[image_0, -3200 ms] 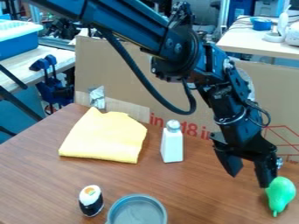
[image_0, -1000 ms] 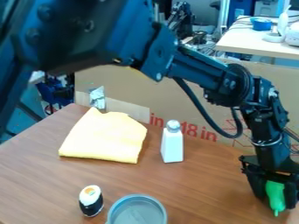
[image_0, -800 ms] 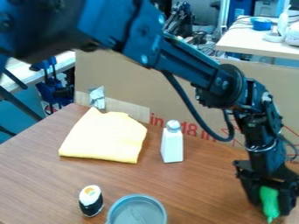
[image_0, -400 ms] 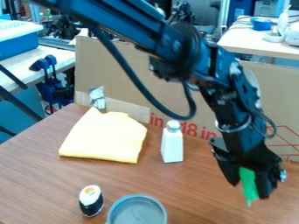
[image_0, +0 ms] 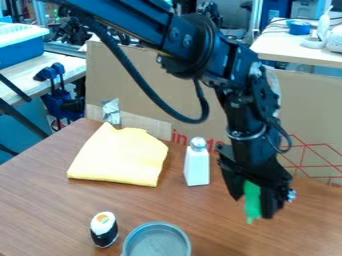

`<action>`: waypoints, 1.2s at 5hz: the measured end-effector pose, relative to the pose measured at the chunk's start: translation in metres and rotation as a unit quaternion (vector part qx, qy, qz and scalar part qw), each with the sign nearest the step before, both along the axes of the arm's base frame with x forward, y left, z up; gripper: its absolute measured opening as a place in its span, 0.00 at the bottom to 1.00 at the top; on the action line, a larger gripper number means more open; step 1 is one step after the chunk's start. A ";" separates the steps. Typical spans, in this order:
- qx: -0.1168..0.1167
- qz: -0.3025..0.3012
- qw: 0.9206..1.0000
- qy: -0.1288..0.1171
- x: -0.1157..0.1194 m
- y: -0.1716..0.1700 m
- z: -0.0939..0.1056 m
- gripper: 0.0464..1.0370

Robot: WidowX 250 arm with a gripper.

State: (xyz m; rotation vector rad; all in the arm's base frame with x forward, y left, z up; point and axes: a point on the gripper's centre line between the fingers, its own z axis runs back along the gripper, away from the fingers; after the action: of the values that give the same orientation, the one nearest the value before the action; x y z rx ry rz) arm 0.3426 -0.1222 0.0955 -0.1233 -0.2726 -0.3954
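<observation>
White plastic-looking bottle (image_0: pixel 197 167) with a grey rounded cap stands upright on the brown wood-grain worktop (image_0: pixel 50 210) and serves as the landmark. To its right in the view, and nearer the camera, hangs the black pincer (image_0: pixel 253 206), closed on a green toy (image_0: pixel 252 200). The toy sits between the two fingers, its narrow end pointing down past them; its upper part is hidden by the pincer. Whether that lower end touches the worktop I cannot tell. The arm (image_0: pixel 230 65) comes in from the top edge and bends down to the bottle's right, a black cable looping above the cap.

Left of the bottle, just beside it, a folded yellow cloth (image_0: pixel 120 155) lies flat. Nearer the camera than the bottle and to its left stands a sushi-roll toy (image_0: pixel 103 231), black around the side, with a white top and an orange-and-green centre. Between that toy and the pincer, nearer the camera than the bottle, is a round grey dish (image_0: pixel 157 224), cut off by the lower edge of the view.

Behind the bottle rises a cardboard panel (image_0: pixel 123 75) with red print, and a crumpled silvery piece (image_0: pixel 111 112) is against it, beyond the cloth. Far behind the bottle, to the left, is a blue bin (image_0: pixel 20 52).
</observation>
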 end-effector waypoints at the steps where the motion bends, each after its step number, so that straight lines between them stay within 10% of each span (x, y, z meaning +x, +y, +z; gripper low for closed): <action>1: 0.026 0.020 0.999 0.005 0.004 0.023 -0.001 0.80; 6: 0.030 0.062 0.995 0.070 0.011 0.076 -0.058 0.80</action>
State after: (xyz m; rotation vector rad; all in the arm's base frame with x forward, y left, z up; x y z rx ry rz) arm 0.3540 -0.0464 0.0375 -0.0748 -0.1302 -0.2698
